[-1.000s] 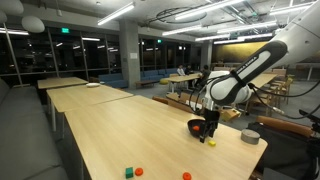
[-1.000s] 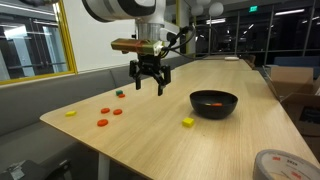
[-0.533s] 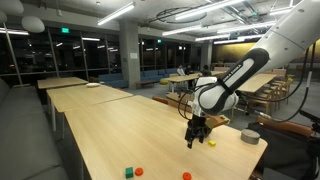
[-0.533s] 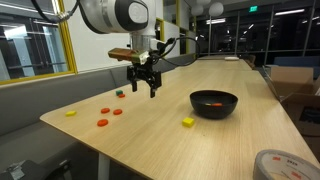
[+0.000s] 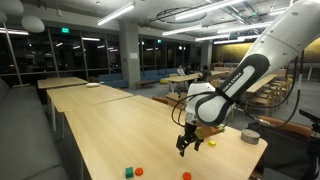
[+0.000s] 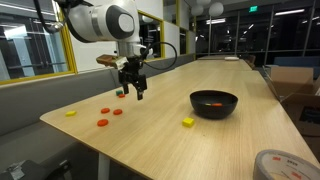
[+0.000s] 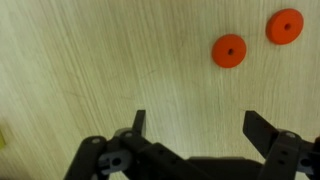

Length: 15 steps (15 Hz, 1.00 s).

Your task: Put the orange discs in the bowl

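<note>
Three orange discs lie on the wooden table near its corner; two show in the wrist view, just ahead of the fingers. In an exterior view two discs lie near the table's front edge. The black bowl stands well away from the discs, with something orange inside. My gripper hangs open and empty above the table, between the bowl and the discs and closer to the discs. It also shows in an exterior view and in the wrist view.
A small green block lies beyond the discs and also shows in an exterior view. A yellow block sits in front of the bowl. A yellow piece lies near the table corner. A grey round object stands at the table's end.
My gripper has moved away from the bowl, across the table toward the orange discs, staying open and empty.
</note>
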Available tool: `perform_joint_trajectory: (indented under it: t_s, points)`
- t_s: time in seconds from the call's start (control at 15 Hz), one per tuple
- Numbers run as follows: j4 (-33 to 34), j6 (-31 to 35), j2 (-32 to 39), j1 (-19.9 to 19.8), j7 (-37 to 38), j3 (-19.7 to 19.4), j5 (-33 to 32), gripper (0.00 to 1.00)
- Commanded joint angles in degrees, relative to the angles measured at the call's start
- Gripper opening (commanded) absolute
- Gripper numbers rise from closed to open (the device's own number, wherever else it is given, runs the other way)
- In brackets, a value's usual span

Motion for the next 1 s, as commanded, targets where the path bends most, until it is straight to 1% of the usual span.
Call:
perform_joint_trajectory:
  t_s: [0.0,0.33,0.53,0.73,0.93]
  points:
    - [-0.23,0.96,-0.27,2.38,9.36,1.58,-2.53,1.00]
    - [-2.01,3.37,-0.82,5.18,20.97,3.63,-2.55,1.00]
    - [-3.73,5.31,-0.52,6.19,29.40,4.01,-4.66,1.00]
    - [-5.14,7.43,0.43,6.46,33.65,4.07,-5.51,1.00]
    - [-5.51,8.39,1.58,6.32,34.63,3.77,-5.87,1.00]
